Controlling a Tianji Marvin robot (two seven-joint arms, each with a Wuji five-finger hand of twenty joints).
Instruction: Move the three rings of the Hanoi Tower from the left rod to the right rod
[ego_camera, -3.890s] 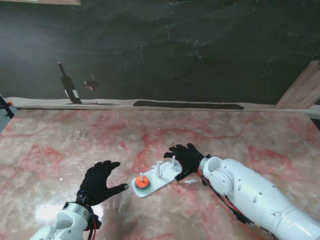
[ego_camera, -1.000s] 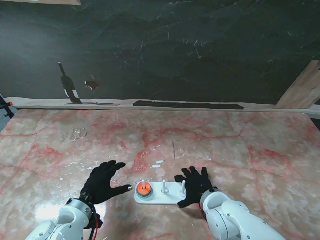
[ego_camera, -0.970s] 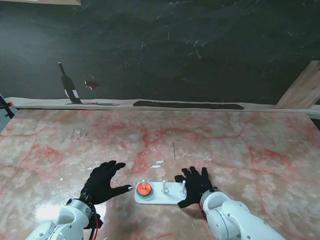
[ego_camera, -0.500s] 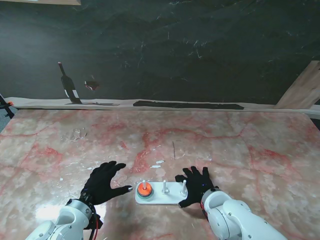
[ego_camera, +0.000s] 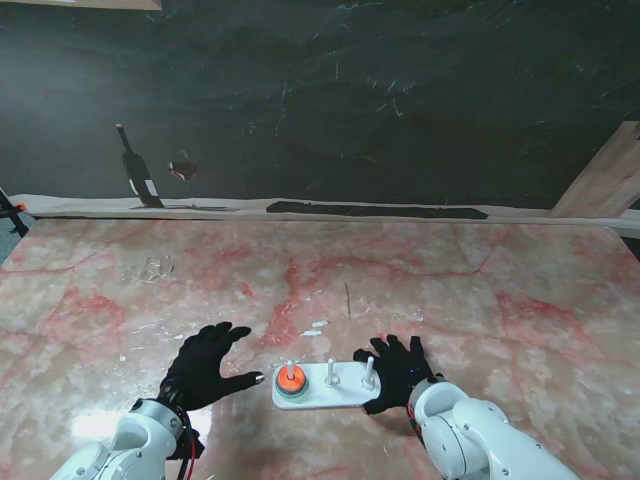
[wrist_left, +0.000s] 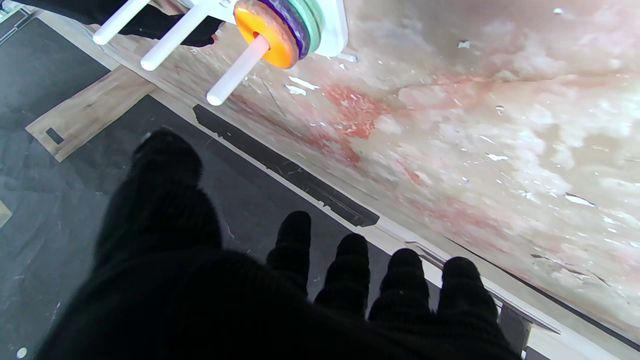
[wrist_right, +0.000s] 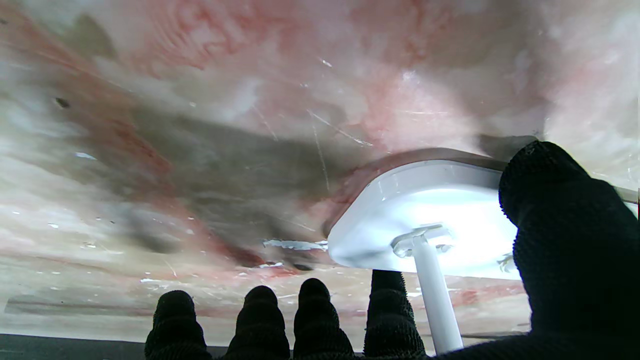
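Three rings (ego_camera: 289, 380) sit stacked on the left rod (ego_camera: 289, 369) of the white base (ego_camera: 322, 389), orange on top, with purple and green under it in the left wrist view. The middle rod (ego_camera: 330, 372) and right rod (ego_camera: 368, 371) are bare. The right hand (ego_camera: 398, 366) rests at the base's right end, fingers spread, thumb against its edge, not grasping anything. The left hand (ego_camera: 203, 365) is raised above the marble table (ego_camera: 500, 290) just left of the base, fingers released and apart, holding nothing
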